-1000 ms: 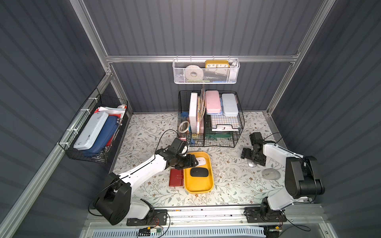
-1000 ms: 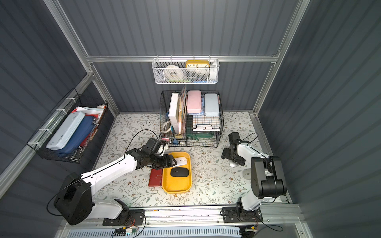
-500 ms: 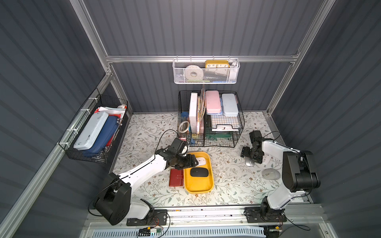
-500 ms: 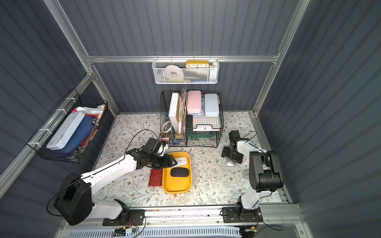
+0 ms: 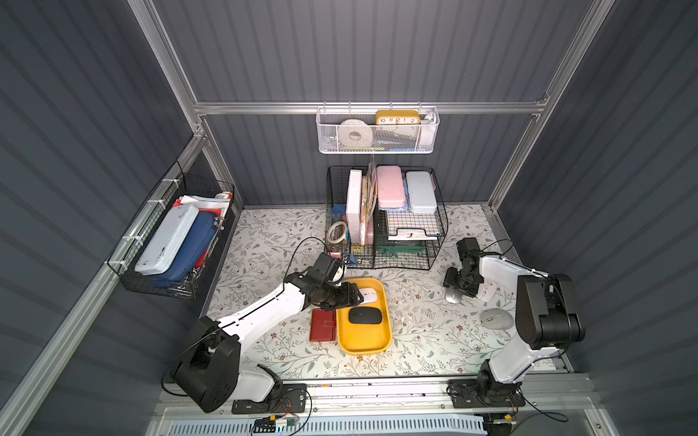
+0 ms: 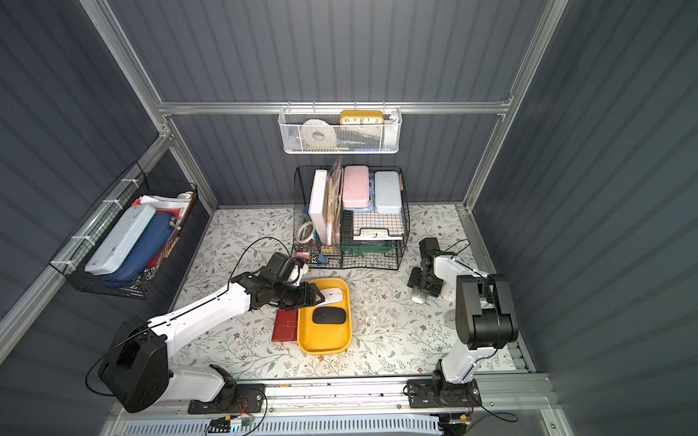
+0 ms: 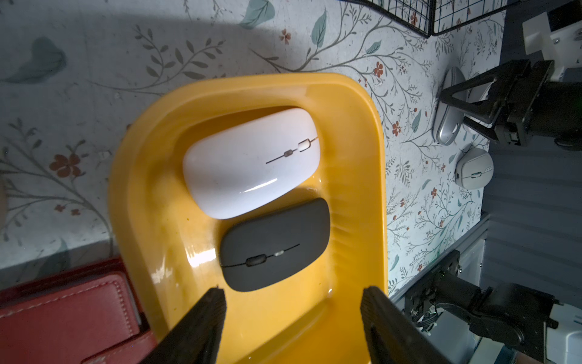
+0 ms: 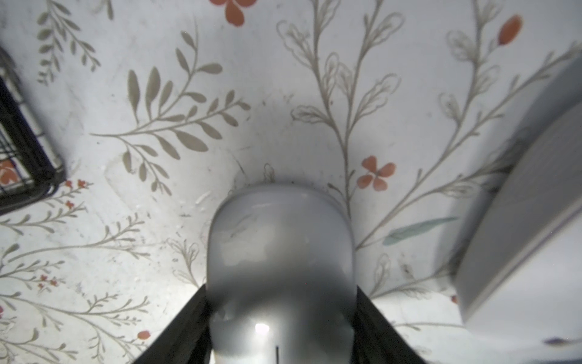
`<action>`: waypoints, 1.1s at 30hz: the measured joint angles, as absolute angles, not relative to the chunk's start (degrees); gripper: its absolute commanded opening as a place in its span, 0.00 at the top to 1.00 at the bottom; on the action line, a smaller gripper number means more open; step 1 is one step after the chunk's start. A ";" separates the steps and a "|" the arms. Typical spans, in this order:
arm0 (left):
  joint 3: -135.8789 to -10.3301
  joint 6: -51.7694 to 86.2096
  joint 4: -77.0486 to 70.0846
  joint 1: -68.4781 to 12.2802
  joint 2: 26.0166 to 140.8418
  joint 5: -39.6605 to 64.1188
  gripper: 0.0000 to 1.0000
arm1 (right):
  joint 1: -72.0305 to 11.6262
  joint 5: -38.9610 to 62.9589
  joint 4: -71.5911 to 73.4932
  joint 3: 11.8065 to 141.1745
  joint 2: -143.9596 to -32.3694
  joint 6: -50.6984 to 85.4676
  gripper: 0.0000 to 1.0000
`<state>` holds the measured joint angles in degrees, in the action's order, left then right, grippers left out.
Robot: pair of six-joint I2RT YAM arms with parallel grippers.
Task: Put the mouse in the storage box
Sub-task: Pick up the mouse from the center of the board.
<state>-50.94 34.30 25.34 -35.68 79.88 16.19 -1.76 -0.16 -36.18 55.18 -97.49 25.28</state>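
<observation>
The yellow storage box [image 5: 364, 347] [image 6: 325, 345] [image 7: 141, 189] lies at the front middle of the table. In it lie a white mouse [image 5: 368, 295] [image 7: 252, 164] and a black mouse [image 5: 363, 315] [image 7: 274, 244]. My left gripper [image 5: 355, 296] [image 7: 293, 293] hovers open over the box's far end, holding nothing. At the right, a silver mouse [image 5: 453, 296] [image 8: 280, 268] rests on the table with my right gripper [image 5: 459, 283] [image 8: 280, 296] shut on its sides. A pale grey mouse [image 5: 496, 319] [image 7: 474, 168] lies loose near the right arm.
A red wallet [image 5: 323, 325] lies against the box's left side. A black wire organiser [image 5: 385, 219] full of cases stands at the back. A black wire basket [image 5: 173, 241] hangs on the left wall and a white mesh basket [image 5: 377, 132] on the back rail.
My right gripper's fingers have closed from wide open onto the silver mouse. The left arm and both mice in the box have not moved.
</observation>
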 measured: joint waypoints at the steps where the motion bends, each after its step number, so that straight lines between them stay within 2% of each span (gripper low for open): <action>1: -50.96 34.30 25.34 -35.68 79.88 16.19 0.27 | -1.78 0.10 -36.01 55.13 -97.38 25.28 0.44; 8: -51.05 34.33 25.45 -35.68 79.75 16.23 0.26 | -2.24 3.95 -35.38 50.98 -91.18 25.19 0.46; 15: -53.58 34.39 25.78 -35.68 77.54 17.50 0.24 | -5.21 7.73 -31.20 46.17 -73.34 24.32 0.49; 17: -54.63 34.48 25.71 -35.68 76.75 18.48 0.24 | -7.44 8.86 -29.43 44.14 -66.72 23.81 0.52; 25: -57.12 35.66 23.86 -35.68 75.02 24.73 0.23 | -19.84 13.02 -15.09 33.36 -46.72 18.68 0.53; 29: -57.34 35.59 21.54 -35.68 74.72 29.50 0.22 | -23.66 17.08 -6.44 26.52 -41.50 15.42 0.58; 33: -57.30 35.62 18.90 -35.68 74.72 33.95 0.21 | -27.33 21.23 -0.95 23.62 -41.15 11.94 0.58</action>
